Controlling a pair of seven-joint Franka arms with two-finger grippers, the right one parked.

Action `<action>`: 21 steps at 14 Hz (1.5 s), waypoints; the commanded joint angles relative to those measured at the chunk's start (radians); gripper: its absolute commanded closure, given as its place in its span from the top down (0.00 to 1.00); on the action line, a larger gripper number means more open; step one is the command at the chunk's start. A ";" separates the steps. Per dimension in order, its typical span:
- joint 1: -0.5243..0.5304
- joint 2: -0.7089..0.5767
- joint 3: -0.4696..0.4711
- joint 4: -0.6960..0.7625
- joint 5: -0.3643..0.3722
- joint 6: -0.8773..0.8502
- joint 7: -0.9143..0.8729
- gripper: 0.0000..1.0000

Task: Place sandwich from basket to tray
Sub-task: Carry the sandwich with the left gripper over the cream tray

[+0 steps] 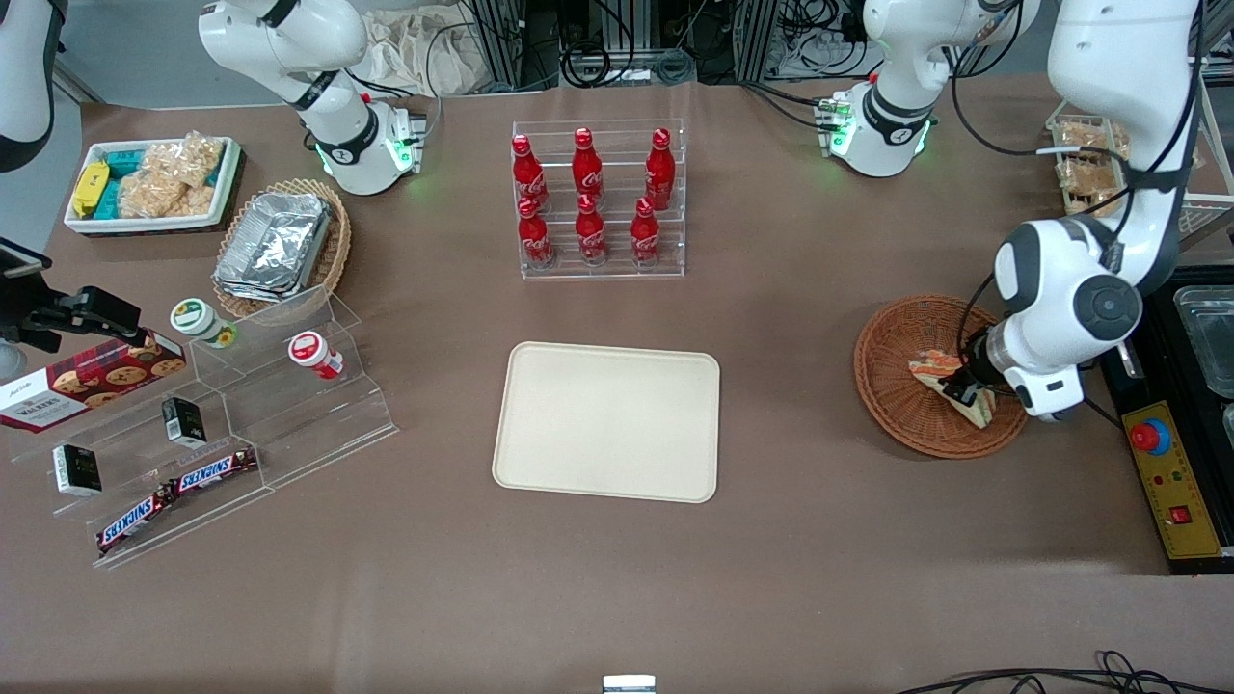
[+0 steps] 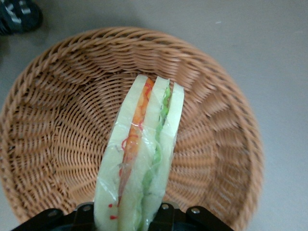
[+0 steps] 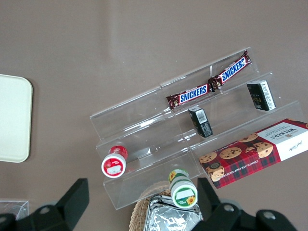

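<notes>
Left gripper (image 1: 967, 384) at right of the front view, pinching the wrapped sandwich (image 1: 950, 381) over the round wicker basket (image 1: 897, 386), cream tray (image 1: 607, 421) bare at centre, six cola bottles (image 1: 590, 198) racked above.

Six cola bottles (image 1: 589, 198), two Snickers bars (image 1: 178, 493), one foil package (image 1: 273, 244), one sandwich (image 1: 951, 384).

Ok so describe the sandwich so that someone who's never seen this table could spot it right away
Find the round reddish-brown wicker basket at the working arm's end of the table, beside the cream tray. The sandwich is the only item there, gripped by the left arm's pincer: a clear-wrapped triangular wedge of white bread with orange and green filling.
</notes>
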 commanded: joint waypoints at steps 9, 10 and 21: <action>-0.018 -0.091 -0.429 0.199 -0.047 -0.217 0.140 0.00; -0.018 -0.080 -0.475 0.193 -0.045 -0.182 0.128 0.00; -0.187 0.245 -0.525 0.206 0.256 0.182 0.186 0.00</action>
